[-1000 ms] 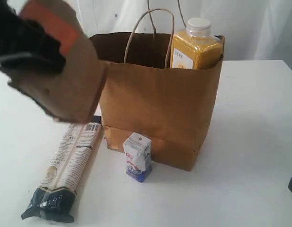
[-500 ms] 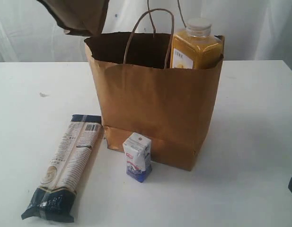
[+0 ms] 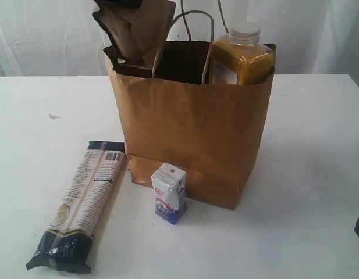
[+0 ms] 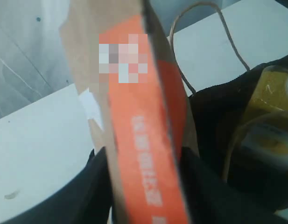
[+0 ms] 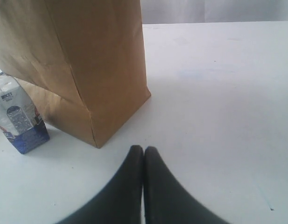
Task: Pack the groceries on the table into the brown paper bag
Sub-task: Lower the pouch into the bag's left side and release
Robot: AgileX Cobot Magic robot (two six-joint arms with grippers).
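One brown paper bag (image 3: 191, 133) stood upright and open near the middle of the desk (image 3: 307, 174). Four groceries were visible: one brown-orange paper pouch (image 3: 141, 32), one yellow juice bottle (image 3: 240, 58), one small white-blue carton (image 3: 169, 193) and one long pasta packet (image 3: 83, 203).

The left claw (image 4: 143, 154) pinched the pouch between its two black fingers and held it over the left side of the bag's mouth, the pouch's lower end about level with the rim. The bottle stood inside the bag at the right corner, cap above the rim.

The carton stood upright just in front of the bag's base. The packet lay flat, its far end just beside the bag's left lower corner.

The right claw (image 5: 144, 156), fingers pressed together and holding nothing, sat low near the bag's right front corner, apart from it. Open desk surface extended right of the bag and left of the packet.
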